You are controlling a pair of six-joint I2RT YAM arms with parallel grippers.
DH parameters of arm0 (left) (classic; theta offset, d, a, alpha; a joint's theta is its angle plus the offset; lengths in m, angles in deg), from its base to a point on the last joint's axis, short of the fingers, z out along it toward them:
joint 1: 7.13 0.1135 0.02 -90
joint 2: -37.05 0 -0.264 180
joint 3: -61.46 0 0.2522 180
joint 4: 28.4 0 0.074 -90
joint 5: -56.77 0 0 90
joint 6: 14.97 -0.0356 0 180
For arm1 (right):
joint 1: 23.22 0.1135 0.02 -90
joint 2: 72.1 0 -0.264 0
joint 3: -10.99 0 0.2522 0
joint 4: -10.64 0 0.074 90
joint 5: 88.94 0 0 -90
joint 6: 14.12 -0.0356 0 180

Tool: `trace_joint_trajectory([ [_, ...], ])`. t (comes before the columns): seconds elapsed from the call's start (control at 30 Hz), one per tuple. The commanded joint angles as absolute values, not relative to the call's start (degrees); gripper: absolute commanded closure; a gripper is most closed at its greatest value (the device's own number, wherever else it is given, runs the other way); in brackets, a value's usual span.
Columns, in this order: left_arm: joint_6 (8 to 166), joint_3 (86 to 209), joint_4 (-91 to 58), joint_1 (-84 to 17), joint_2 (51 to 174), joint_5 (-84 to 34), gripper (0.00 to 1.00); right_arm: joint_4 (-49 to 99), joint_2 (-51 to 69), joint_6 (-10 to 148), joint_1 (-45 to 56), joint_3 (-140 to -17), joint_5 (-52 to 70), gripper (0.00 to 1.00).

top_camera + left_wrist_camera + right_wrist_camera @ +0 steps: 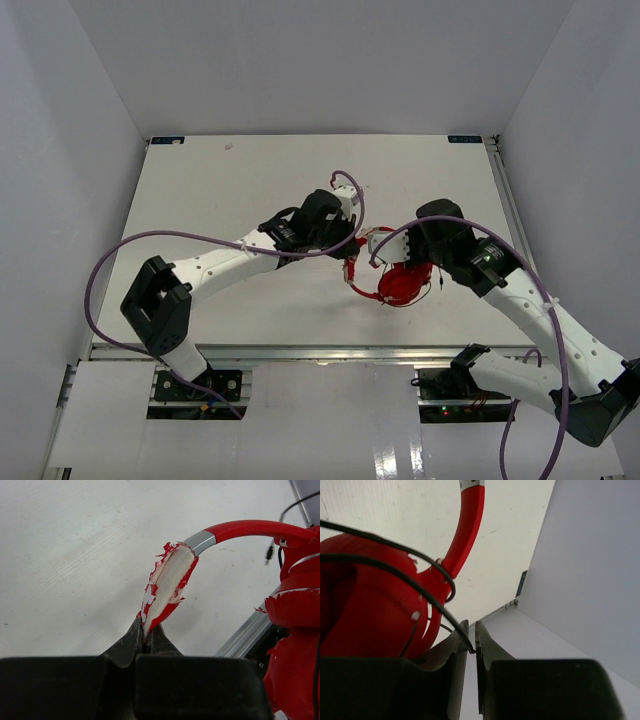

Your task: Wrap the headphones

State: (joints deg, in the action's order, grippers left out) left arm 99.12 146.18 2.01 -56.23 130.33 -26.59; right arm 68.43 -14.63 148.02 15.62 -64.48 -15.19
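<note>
The red headphones (pixel 405 283) are held up above the table between both arms. My left gripper (pixel 146 630) is shut on the torn whitish padding of the headband (pixel 170 582), which arcs right to the ear cups (pixel 295 605). My right gripper (pixel 471 630) sits close against a red ear cup (pixel 365 600). Its jaws stand a narrow gap apart, wider than the cable. The thin black cable (pixel 395 575) runs in loops over the cup, and its end hooks into that gap, resting on the left finger (pixel 457 640).
Thick purple robot cables (pixel 180 236) loop over both arms. A metal rail (pixel 300 352) runs along the near table edge. Grey walls enclose the table; the right wall (pixel 590 570) stands near the right gripper.
</note>
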Motion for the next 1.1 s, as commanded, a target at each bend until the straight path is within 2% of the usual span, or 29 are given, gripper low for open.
trace_joint_trajectory([
  [0.0,99.3,145.2,-3.8,-57.0,123.7,-20.3,1.0,71.1,-12.7,141.9,9.5,-70.4,-2.0,0.83],
  [0.27,102.0,140.4,-5.8,-57.0,115.4,-19.7,1.0,76.0,-8.8,131.9,-3.4,-74.0,27.7,0.83],
  [0.47,104.1,136.7,-8.2,-57.0,109.2,-22.2,1.0,75.3,-6.3,125.8,-8.6,-71.9,47.2,0.82],
  [0.63,104.8,140.8,-6.3,-57.0,108.0,-23.3,1.0,71.0,-4.0,119.5,-9.5,-69.2,60.7,0.78],
  [0.87,105.7,147.6,-2.0,-57.0,108.9,-28.6,1.0,56.5,-3.0,107.5,-9.8,-62.5,68.8,0.6],
  [1.07,106.6,151.7,-0.3,-57.0,109.7,-31.2,1.0,45.6,-2.8,100.2,-9.8,-57.6,70.8,0.57],
])
